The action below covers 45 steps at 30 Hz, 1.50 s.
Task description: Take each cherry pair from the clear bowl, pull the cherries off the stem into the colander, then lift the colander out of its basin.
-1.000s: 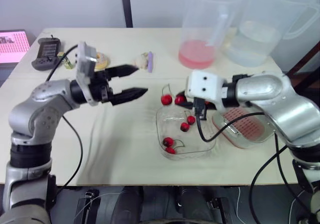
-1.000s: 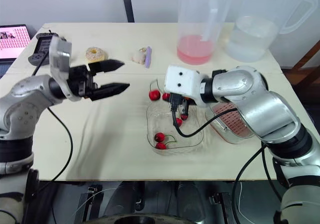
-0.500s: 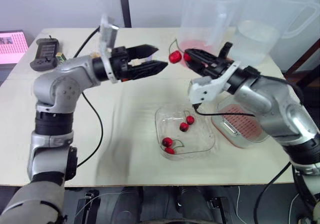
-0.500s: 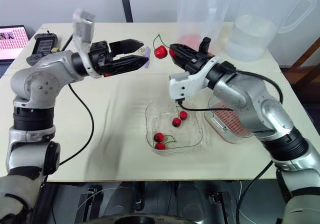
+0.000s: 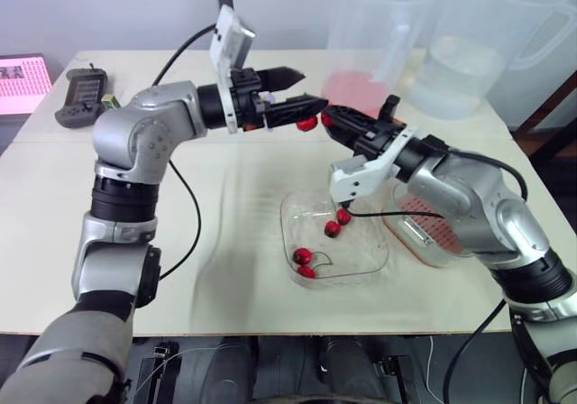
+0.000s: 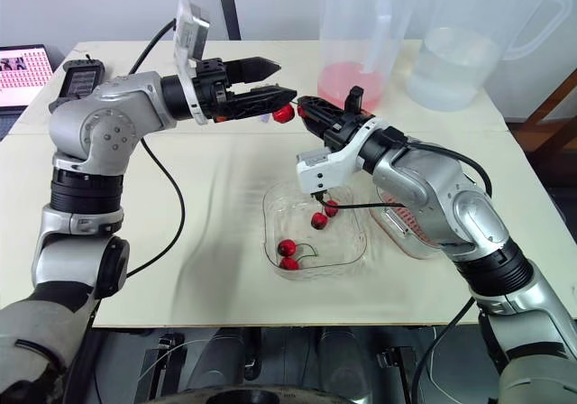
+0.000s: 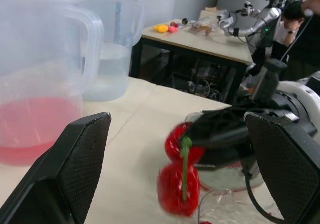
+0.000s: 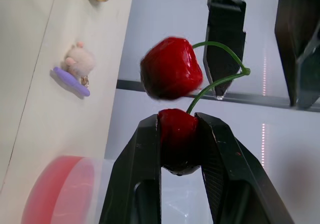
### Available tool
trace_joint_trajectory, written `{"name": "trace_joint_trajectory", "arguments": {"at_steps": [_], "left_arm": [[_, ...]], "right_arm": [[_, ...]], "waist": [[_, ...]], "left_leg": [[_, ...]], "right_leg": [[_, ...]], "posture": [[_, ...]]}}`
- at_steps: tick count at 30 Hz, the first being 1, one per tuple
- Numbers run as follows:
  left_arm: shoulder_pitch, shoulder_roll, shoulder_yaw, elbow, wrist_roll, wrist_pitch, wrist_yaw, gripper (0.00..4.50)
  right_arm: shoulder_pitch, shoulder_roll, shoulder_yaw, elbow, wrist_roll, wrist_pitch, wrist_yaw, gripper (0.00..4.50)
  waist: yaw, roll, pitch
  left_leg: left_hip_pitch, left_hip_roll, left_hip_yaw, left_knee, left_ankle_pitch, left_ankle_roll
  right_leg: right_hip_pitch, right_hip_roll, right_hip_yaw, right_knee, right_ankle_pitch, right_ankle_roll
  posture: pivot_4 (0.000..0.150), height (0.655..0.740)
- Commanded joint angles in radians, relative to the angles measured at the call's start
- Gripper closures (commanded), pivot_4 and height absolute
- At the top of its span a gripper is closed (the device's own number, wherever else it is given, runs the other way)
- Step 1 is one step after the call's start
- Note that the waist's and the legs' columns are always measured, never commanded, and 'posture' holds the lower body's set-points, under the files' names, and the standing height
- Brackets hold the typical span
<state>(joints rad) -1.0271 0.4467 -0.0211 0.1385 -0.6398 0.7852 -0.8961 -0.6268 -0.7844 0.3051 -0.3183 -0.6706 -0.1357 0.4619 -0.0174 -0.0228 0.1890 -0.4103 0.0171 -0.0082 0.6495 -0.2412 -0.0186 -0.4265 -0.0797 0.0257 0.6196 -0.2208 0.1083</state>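
Right wrist view: the right hand [image 8: 179, 123] is clenched on one cherry of a cherry pair [image 8: 171, 69]. The green stem arches from that cherry to the second one, which hangs free just past the fingertips.

Seen from the head, the pair is held in the air at 12 o'clock of the clear bowl [image 5: 362, 261], well above the table [image 5: 225, 242]. The left hand [image 5: 311, 89] faces it from 9 o'clock. Its black fingers are spread wide, and the left wrist view shows the cherries between them, touching neither.

Four more cherries [image 5: 305, 261] lie in the bowl. The pink colander [image 5: 444, 228] sits in its clear basin [image 5: 407, 235] at 3 o'clock, just beside the bowl.

At the table's 12 to 1 o'clock edge stand a pitcher of pink liquid [image 5: 365, 57] and a pitcher of water [image 5: 464, 57].
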Motion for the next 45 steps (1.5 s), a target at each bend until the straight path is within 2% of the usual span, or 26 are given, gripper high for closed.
{"name": "trace_joint_trajectory", "arguments": {"at_steps": [1, 7, 8, 13, 14, 15, 17, 20, 23, 26, 29, 30, 33, 36, 45], "left_arm": [[-0.022, 0.010, -0.008, -0.010, 0.026, 0.000, -0.007, 0.94], [-0.030, 0.005, -0.020, -0.002, 0.067, 0.007, 0.004, 4.11], [-0.030, 0.005, -0.020, -0.002, 0.070, 0.007, 0.004, 4.47], [-0.029, 0.001, -0.009, -0.002, 0.067, 0.014, 0.004, 4.47], [-0.030, 0.000, -0.006, -0.002, 0.065, 0.014, 0.004, 4.50], [-0.031, -0.001, -0.005, -0.002, 0.064, 0.014, 0.005, 4.50], [-0.032, 0.000, -0.004, -0.003, 0.062, 0.015, 0.002, 4.50], [-0.033, 0.011, -0.001, -0.001, 0.076, -0.010, -0.002, 4.50], [-0.032, 0.021, 0.012, -0.008, 0.065, -0.016, -0.022, 4.50], [-0.019, 0.027, 0.012, -0.036, 0.047, -0.015, -0.057, 4.50], [0.009, 0.048, -0.016, -0.099, 0.042, 0.003, -0.100, 4.50], [0.018, 0.050, -0.015, -0.124, 0.029, 0.017, -0.109, 4.50], [0.035, 0.058, -0.015, -0.182, 0.001, 0.045, -0.130, 4.50], [0.050, 0.068, -0.008, -0.230, -0.031, 0.073, -0.142, 4.50], [0.060, 0.065, 0.013, -0.257, -0.047, 0.086, -0.088, 4.50]], "right_arm": [[-0.011, 0.012, -0.040, -0.014, -0.009, -0.016, 0.006, 3.57], [-0.020, 0.029, -0.055, -0.018, -0.006, -0.030, 0.026, 3.57], [-0.020, 0.032, -0.058, -0.017, -0.003, -0.030, 0.030, 3.57], [-0.001, 0.059, -0.088, -0.031, 0.084, 0.002, 0.080, 3.57], [0.002, 0.070, -0.100, -0.038, 0.116, 0.017, 0.095, 2.88], [0.005, 0.078, -0.108, -0.042, 0.137, 0.027, 0.107, 2.55], [0.009, 0.092, -0.124, -0.055, 0.182, 0.063, 0.141, 1.53], [0.025, 0.124, -0.187, -0.129, 0.375, 0.286, 0.285, 0.05], [0.032, 0.117, -0.266, -0.227, 0.599, 0.550, 0.422, 0.05], [0.014, 0.132, -0.355, -0.288, 0.801, 0.827, 0.468, 0.05], [-0.042, 0.123, -0.451, -0.327, 1.138, 1.154, 0.570, 0.05], [-0.084, 0.143, -0.482, -0.299, 1.206, 1.244, 0.557, 0.05], [-0.135, 0.111, -0.464, -0.231, 1.217, 1.269, 0.517, 0.05], [-0.191, 0.135, -0.473, -0.128, 1.248, 1.328, 0.452, 0.05], [-0.173, 0.119, -0.397, -0.101, 1.287, 1.270, 0.426, 0.05]], "waist": [[0.000, 0.000, 0.000], [0.002, 0.000, 0.000], [0.002, 0.000, 0.000], [0.002, 0.000, 0.000], [0.002, 0.000, 0.000], [0.002, 0.000, 0.000], [0.002, 0.000, 0.000], [0.003, 0.000, 0.000], [0.004, 0.000, 0.000], [0.005, 0.000, 0.000], [0.002, 0.000, 0.000], [0.000, 0.000, 0.000], [0.002, 0.000, 0.000], [0.003, 0.000, 0.000], [0.002, 0.000, 0.000]], "left_leg": [[0.000, 0.000, 0.000, 0.000, 0.000, 0.000], [0.000, 0.000, 0.000, 0.000, 0.000, 0.000], [0.000, 0.000, 0.000, 0.000, 0.000, 0.000], [0.000, 0.000, 0.000, 0.000, 0.000, 0.000], [0.000, 0.000, 0.000, 0.000, 0.000, 0.000], [0.000, 0.000, 0.000, 0.000, 0.000, 0.000], [0.000, 0.000, 0.000, 0.000, 0.000, 0.000], [0.000, 0.000, -0.001, 0.000, 0.000, 0.000], [0.000, 0.000, -0.001, 0.001, 0.000, 0.000], [0.000, 0.000, -0.001, 0.001, 0.000, 0.000], [0.000, 0.000, -0.002, 0.001, 0.000, 0.000], [0.000, 0.000, -0.002, 0.000, 0.000, 0.000], [0.002, 0.000, -0.002, 0.000, 0.000, 0.000], [0.002, 0.000, -0.003, 0.001, 0.000, 0.000], [0.001, 0.000, -0.003, 0.000, 0.000, 0.000]], "right_leg": [[0.000, 0.000, 0.000, 0.000, 0.000, 0.000], [0.000, 0.000, 0.000, 0.000, 0.000, 0.000], [0.000, 0.000, 0.000, 0.000, 0.000, 0.000], [0.000, 0.000, 0.000, 0.000, 0.000, 0.000], [0.000, 0.000, 0.000, 0.000, 0.000, 0.000], [0.000, 0.000, 0.000, 0.000, 0.000, 0.001], [0.000, 0.000, 0.000, 0.001, 0.000, 0.001], [0.000, 0.000, 0.000, 0.001, 0.000, 0.001], [0.000, 0.000, 0.000, 0.002, 0.001, 0.001], [0.000, 0.000, 0.000, 0.002, 0.001, 0.001], [0.000, 0.000, 0.000, 0.002, 0.001, 0.001], [0.000, 0.000, 0.000, 0.002, 0.001, 0.001], [0.000, 0.000, -0.001, 0.006, 0.000, 0.001], [0.000, 0.000, -0.001, 0.006, -0.002, -0.003], [0.000, 0.000, -0.001, 0.006, 0.000, 0.002]], "posture": [[0.150, 0.7400], [0.150, 0.7400], [0.150, 0.7400], [0.150, 0.7400], [0.150, 0.7400], [0.150, 0.7400], [0.150, 0.7400], [0.150, 0.7400], [0.150, 0.7400], [0.150, 0.7400], [0.150, 0.7400], [0.150, 0.7400], [0.150, 0.7400], [0.150, 0.7400], [0.150, 0.7400]]}}
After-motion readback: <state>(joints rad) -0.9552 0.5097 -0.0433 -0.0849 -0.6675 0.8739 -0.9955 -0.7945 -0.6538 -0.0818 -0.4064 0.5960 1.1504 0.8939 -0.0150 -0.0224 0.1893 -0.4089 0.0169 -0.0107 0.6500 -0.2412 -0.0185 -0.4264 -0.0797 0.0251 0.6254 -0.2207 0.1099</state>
